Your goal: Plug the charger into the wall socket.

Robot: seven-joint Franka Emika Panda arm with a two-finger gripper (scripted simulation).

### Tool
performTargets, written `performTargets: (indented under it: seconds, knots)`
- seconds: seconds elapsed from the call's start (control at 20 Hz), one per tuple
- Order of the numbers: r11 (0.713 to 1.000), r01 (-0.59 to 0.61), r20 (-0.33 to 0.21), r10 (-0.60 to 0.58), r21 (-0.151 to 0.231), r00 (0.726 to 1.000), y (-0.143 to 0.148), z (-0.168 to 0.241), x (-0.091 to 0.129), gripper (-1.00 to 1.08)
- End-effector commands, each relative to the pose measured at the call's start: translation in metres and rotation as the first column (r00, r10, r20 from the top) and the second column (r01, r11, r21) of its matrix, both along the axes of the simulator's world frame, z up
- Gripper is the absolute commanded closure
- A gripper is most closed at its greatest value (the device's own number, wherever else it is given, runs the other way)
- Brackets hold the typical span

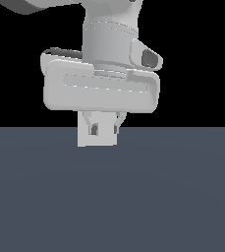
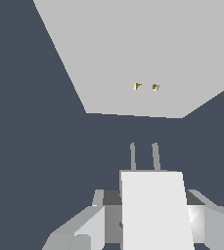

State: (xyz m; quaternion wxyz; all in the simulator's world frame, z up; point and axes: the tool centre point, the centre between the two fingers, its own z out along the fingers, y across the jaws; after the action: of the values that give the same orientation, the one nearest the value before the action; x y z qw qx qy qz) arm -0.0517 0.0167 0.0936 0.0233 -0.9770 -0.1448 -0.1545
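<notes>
Off-white and boxy, the charger (image 2: 155, 210) is clamped between the fingers (image 2: 86, 229) of the gripper (image 1: 104, 129), with its two grey prongs (image 2: 144, 156) pointed at the wall socket (image 2: 143, 53). A gap is seen between the prongs and the socket's two yellowish holes (image 2: 146, 87). The charger is held above the dark table (image 1: 112, 197).

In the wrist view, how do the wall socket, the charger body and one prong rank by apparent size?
1. wall socket
2. charger, though nearness to the camera enlarges it
3. prong
</notes>
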Motion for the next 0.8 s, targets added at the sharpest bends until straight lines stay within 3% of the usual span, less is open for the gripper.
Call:
performTargets:
  seconds: [0.0, 0.75]
  knots:
    - [1.0, 0.027, -0.001, -0.027, 0.0, 1.0, 0.0008, 0.0028, 0.0011, 1.08]
    - [0.998, 0.066, -0.003, -0.066, -0.002, 0.998, 0.0021, 0.0065, 0.003, 1.08]
